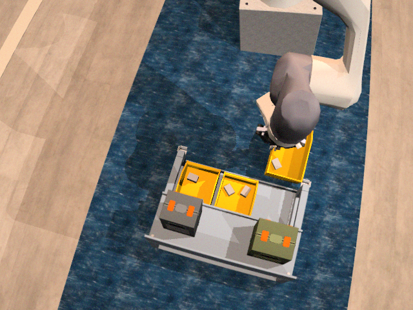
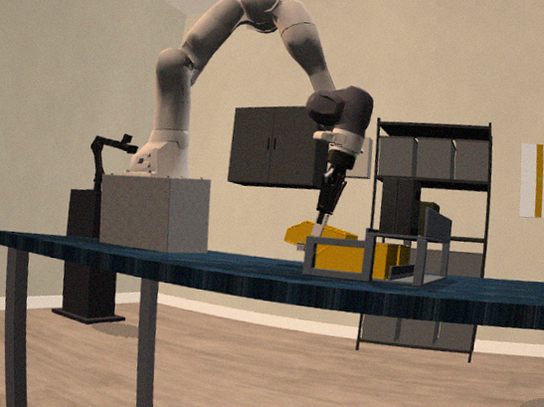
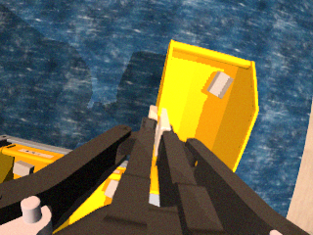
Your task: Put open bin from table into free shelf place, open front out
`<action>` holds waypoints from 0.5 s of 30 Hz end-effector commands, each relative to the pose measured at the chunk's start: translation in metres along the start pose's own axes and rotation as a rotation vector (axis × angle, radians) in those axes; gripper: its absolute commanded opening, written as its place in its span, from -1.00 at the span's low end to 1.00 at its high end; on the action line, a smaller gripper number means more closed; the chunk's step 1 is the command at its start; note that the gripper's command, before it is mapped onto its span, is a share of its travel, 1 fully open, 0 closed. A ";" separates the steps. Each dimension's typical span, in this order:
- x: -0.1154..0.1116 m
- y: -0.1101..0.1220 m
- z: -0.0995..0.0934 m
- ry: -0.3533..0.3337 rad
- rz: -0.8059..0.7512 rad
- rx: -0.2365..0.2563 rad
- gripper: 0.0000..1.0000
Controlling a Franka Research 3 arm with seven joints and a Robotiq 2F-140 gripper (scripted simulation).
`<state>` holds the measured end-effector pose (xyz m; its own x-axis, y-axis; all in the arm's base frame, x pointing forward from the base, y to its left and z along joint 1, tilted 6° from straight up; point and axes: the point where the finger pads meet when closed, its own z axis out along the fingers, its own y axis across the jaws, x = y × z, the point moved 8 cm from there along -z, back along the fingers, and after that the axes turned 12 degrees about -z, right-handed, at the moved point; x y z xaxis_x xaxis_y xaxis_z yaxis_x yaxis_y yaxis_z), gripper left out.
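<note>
The held yellow bin [image 1: 288,166] [image 2: 334,231] [image 3: 196,98] hangs above the table, in front of the shelf's right-hand free place [image 1: 275,198]. My gripper [image 1: 273,147] [image 2: 316,231] [image 3: 156,117] is shut on the bin's left side wall. The bin's open front points toward the robot base. In the exterior view it looks slightly tipped, rear end lower. Two pale parts show inside; the arm and fingers hide some of the interior. Two yellow bins [image 1: 200,190] [image 1: 237,201] sit side by side in the row, with pale parts inside.
The grey shelf has a front lip [image 1: 278,187], a right end post [image 1: 301,196] and an upper board [image 1: 217,227] over the rear of the places. A dark grey box [image 1: 181,212] stands on the board at left, an olive box [image 1: 273,240] at right, behind the free place.
</note>
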<state>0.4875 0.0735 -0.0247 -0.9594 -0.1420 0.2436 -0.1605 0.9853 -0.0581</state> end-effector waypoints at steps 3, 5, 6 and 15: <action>-0.003 0.001 -0.002 0.000 -0.007 -0.002 -1.00; -0.004 0.001 -0.002 0.000 -0.007 -0.002 -1.00; -0.004 0.001 -0.002 0.000 -0.007 -0.002 -1.00; -0.009 0.000 -0.003 0.000 -0.007 -0.002 -1.00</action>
<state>0.4954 0.0733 -0.0246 -0.9601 -0.1403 0.2421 -0.1587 0.9856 -0.0582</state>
